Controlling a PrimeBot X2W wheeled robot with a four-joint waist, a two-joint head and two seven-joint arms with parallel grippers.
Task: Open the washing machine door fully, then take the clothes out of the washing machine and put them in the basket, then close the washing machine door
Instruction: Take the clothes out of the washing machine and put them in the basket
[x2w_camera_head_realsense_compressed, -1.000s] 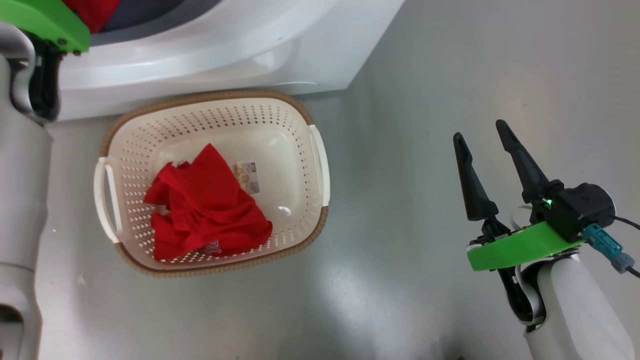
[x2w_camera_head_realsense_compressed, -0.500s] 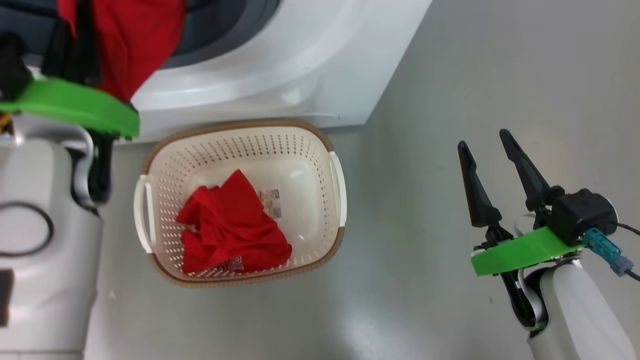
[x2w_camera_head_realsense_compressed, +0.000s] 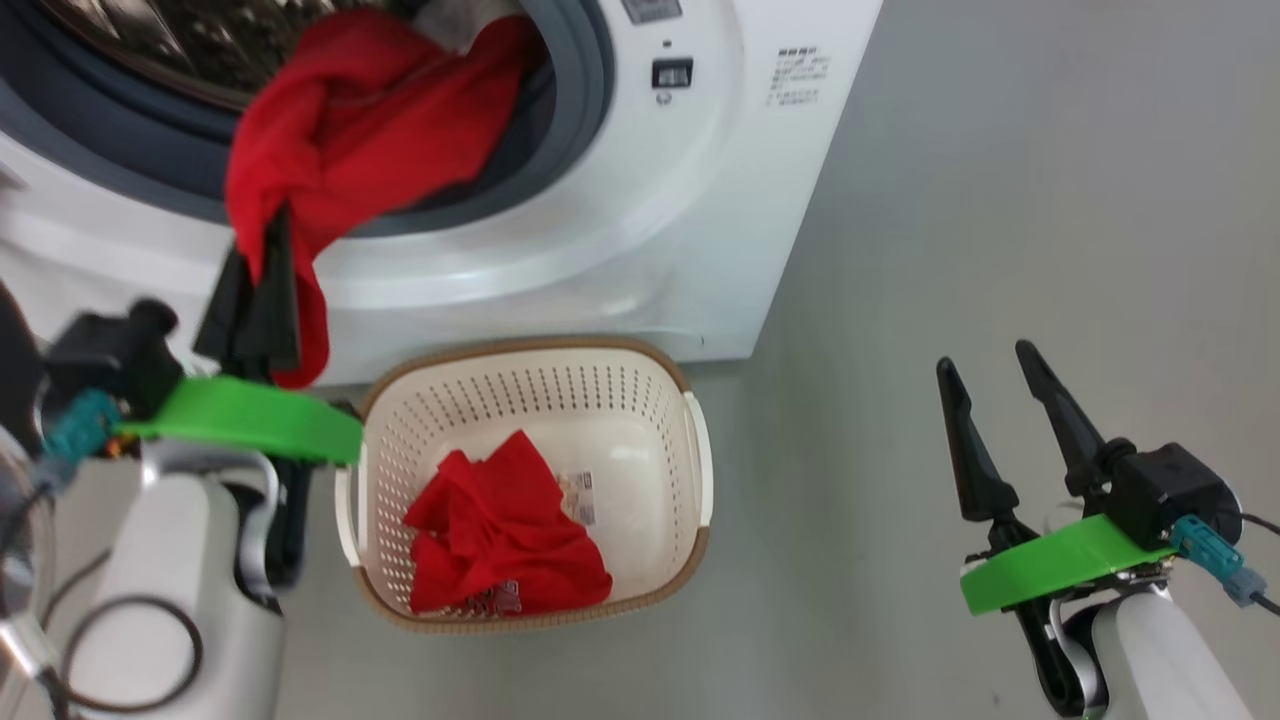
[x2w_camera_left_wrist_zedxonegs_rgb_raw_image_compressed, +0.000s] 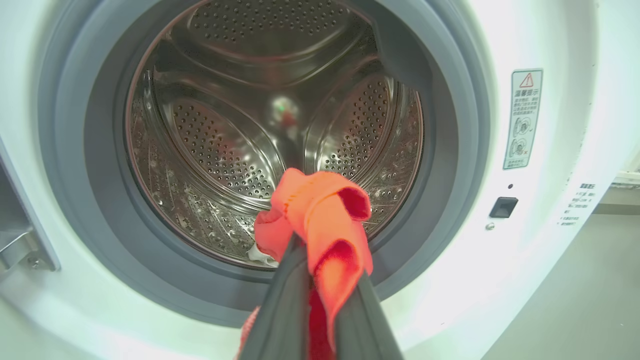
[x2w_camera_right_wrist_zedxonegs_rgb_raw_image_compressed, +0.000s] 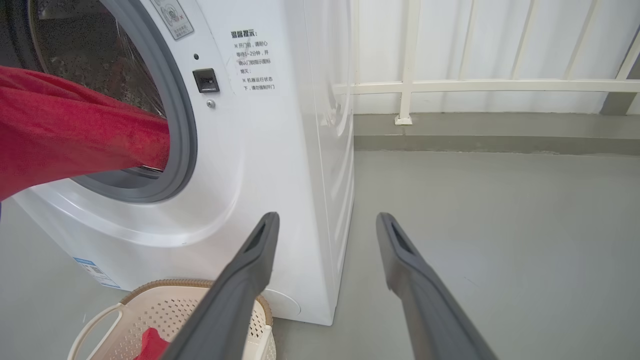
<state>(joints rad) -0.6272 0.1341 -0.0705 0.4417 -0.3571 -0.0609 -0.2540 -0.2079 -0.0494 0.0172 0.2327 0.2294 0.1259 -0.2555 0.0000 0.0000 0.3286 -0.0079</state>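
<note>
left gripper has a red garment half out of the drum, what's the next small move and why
Probably draw the left gripper back and down toward the basket. It is shut on the red garment, whose far end lies inside the drum, and the basket sits just below the opening.

Laundry area w/ washer (x2w_camera_head_realsense_compressed: 690, 250), basket (x2w_camera_head_realsense_compressed: 560, 395), grey floor (x2w_camera_head_realsense_compressed: 1050, 200).

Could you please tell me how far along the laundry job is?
Done: washing machine open, one red garment in the basket. In hand: the left end effector shut on a second red garment, partly out of the drum. Left: drop it in, close the door.
</note>
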